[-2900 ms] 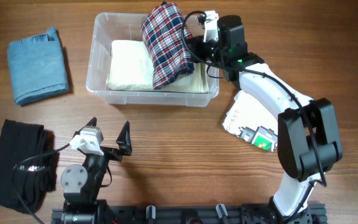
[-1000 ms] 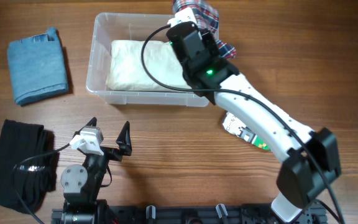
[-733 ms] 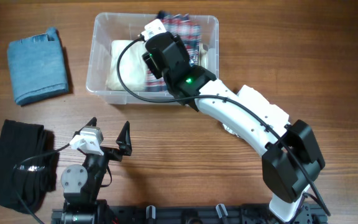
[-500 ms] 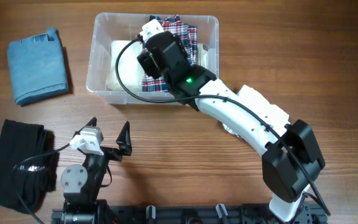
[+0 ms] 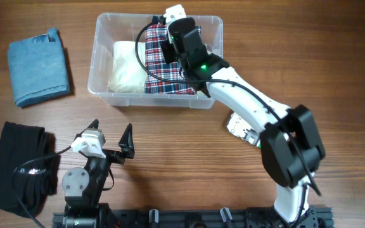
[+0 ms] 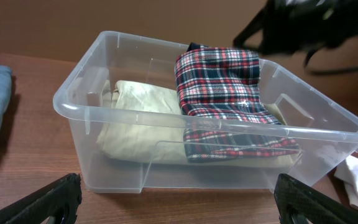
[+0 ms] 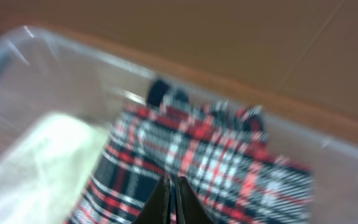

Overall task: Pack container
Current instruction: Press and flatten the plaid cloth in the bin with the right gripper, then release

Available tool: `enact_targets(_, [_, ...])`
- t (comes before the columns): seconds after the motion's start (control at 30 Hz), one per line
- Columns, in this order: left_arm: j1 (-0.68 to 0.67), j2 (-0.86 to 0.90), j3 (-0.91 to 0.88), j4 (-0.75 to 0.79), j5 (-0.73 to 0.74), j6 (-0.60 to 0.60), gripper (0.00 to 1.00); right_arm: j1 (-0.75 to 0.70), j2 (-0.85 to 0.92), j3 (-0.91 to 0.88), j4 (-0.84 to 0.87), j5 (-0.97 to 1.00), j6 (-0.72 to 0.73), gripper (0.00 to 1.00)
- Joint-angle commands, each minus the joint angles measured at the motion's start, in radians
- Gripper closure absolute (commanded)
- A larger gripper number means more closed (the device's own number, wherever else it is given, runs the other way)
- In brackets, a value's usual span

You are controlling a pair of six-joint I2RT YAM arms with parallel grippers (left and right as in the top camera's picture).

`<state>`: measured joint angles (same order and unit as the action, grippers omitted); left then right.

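The clear plastic container (image 5: 101, 60) stands at the back middle of the table and also shows in the left wrist view (image 6: 79, 118). In it lie a folded cream cloth (image 5: 127, 66) on the left and a red, white and navy plaid cloth (image 5: 160, 69) spread over the middle. My right gripper (image 5: 167, 44) hovers over the plaid cloth (image 7: 197, 155), its fingers (image 7: 171, 186) closed together, with nothing seen between them. My left gripper (image 5: 111, 132) is open and empty at the table's front, its fingers (image 6: 179, 208) facing the container's near wall.
A folded blue cloth (image 5: 38, 66) lies at the back left. A black garment (image 5: 18, 168) lies at the front left beside the left arm. A folded white cloth with a green patch (image 5: 251, 126) lies right of the container, under the right arm.
The right arm carried the plaid cloth from the container's right edge into the container and laid it flat. The gripper has since drawn back toward the far wall. The left arm has not moved.
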<state>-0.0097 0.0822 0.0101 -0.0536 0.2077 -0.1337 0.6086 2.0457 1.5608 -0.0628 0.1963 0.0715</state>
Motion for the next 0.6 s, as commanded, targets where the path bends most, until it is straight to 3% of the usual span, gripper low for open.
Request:
enact_targets(0.0, [0.007,-0.002,-0.004,-0.003,0.012,-0.009,0.00,-0.007,0.080,0.016,0.014,-0.009,0.018,0.96])
enact_targets(0.17, [0.007,-0.002,-0.004,-0.003,0.012,-0.009,0.00,-0.090,0.133,0.016,0.008,-0.146,0.068,0.96])
enact_targets(0.57, [0.007,-0.002,-0.004,-0.003,0.012,-0.009,0.00,-0.088,0.151,0.016,-0.037,-0.185,0.065,0.96])
